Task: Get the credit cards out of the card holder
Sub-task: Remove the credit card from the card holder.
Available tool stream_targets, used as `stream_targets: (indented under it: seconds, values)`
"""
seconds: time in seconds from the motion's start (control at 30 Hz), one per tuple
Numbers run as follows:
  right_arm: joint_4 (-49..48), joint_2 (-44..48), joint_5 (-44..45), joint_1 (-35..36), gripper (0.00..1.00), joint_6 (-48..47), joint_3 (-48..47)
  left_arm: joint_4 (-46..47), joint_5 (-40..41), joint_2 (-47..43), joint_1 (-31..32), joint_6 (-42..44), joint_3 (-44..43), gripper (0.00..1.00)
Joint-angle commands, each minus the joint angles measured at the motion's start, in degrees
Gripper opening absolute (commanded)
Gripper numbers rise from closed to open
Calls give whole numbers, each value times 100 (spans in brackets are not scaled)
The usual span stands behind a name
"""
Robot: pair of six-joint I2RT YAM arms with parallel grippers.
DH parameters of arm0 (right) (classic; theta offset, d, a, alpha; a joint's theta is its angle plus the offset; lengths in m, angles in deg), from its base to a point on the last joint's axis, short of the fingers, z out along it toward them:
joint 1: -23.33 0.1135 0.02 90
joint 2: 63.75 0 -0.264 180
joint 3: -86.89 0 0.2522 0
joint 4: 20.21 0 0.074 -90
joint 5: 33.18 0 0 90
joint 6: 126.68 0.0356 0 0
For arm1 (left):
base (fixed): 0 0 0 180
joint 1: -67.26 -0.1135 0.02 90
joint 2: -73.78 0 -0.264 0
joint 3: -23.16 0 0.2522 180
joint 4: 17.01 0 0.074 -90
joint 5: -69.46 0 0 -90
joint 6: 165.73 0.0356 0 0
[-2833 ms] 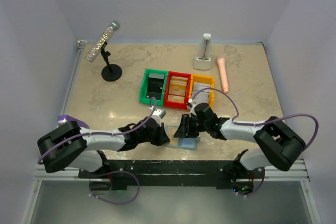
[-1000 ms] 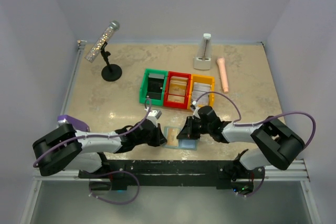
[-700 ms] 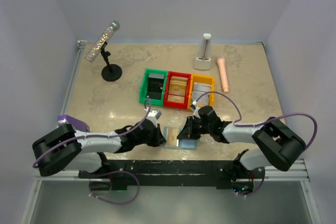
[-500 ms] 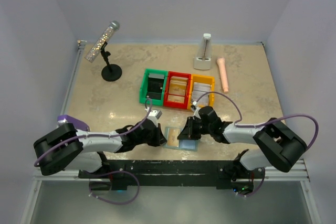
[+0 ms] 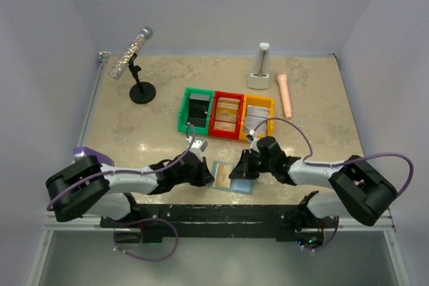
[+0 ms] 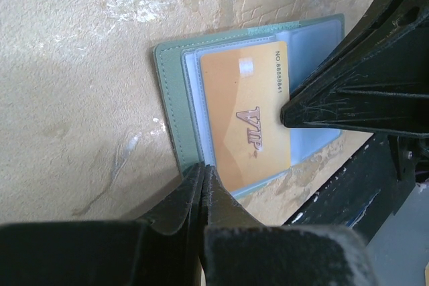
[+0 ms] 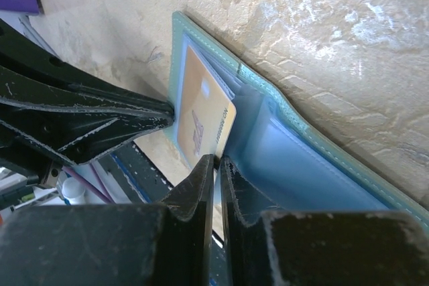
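In the view from above, the card holder point(image 5: 231, 177) lies open at the near edge of the table point(image 5: 134, 125), well in front of the three coloured bins point(image 5: 226, 113), and both arms reach low to it, the left fingers point(image 5: 206, 176) at its left side and the right fingers point(image 5: 239, 171) over its middle. In the left wrist view, the left fingers point(image 6: 202, 169) are closed together and their tips press on the near left edge of the card holder point(image 6: 171, 92), it seems to keep it flat on the table; an orange card point(image 6: 244, 115) sits in the left pocket, and its inner edge touches the dark tip of the other arm. In the right wrist view, the right fingers point(image 7: 216, 162) are closed to a thin slit, and the near corner of the orange card point(image 7: 201, 115) goes into this slit, so I judge that they pinch it, though the hold is very small. The step in hand is to draw this card out of its pocket. The next move needs a slow pull along the pocket, toward the fold, while the left fingers press down, because such a small pinch may slip
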Motion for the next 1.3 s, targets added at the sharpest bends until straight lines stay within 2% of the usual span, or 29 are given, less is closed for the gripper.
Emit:
stream_targets:
  seconds: [0.0, 0.53, 1.27]
  values:
    - [-26, 193, 34, -70, 9, -95, 138, -179, 182, 193, -30, -30, -3, 0]
    - [124, 527, 52, -219, 6, -139, 288, -161, 199, 343, -30, -118, 41, 0]
    - [352, 818, 52, -386, 8, -210, 402, -38, 164, 422, -30, -179, 138, 0]
